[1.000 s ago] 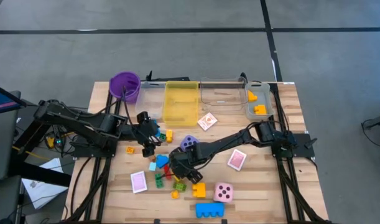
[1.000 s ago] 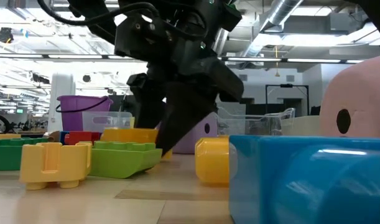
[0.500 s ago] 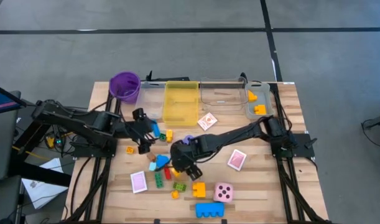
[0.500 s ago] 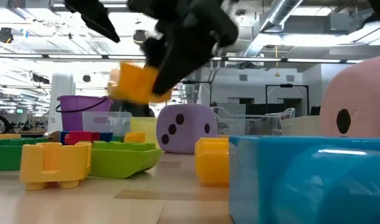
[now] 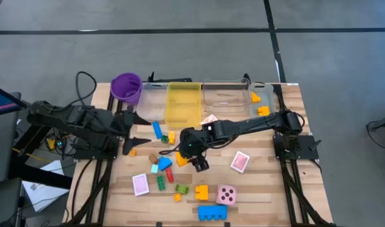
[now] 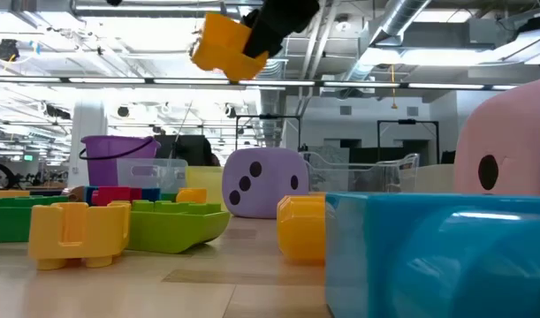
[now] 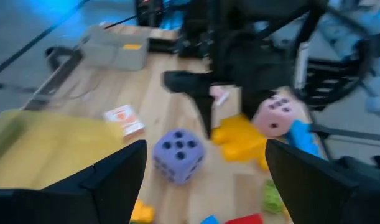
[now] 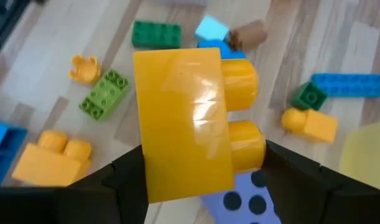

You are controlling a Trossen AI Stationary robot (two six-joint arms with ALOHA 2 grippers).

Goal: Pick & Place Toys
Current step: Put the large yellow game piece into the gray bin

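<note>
while the high view shows the right gripper only as a dark mass over the middle of the wooden table, the right wrist view shows it clamped on a large yellow plastic building brick, one finger on each side. the low view shows that same brick lifted clear of the tabletop, well above the other toys.

the left gripper hangs near the table's left edge with its fingers spread apart and nothing between them; its own view shows both fingers wide of each other.

directly beneath the held brick the right wrist view shows the purple foam die, which the arm hides in the high view; the low view has the die resting on the table.

toward the near edge lie a pink foam die, a wide blue plastic brick just beside it, a small yellow brick, a light green brick, a dark green brick and a pink-backed playing card. another pink-backed card lies toward the right edge.

along the far edge stand a purple plastic cup, a yellow plastic bin and a clear plastic bin.

in the low view the blue brick and pink die fill the foreground and block the table's right side.
</note>
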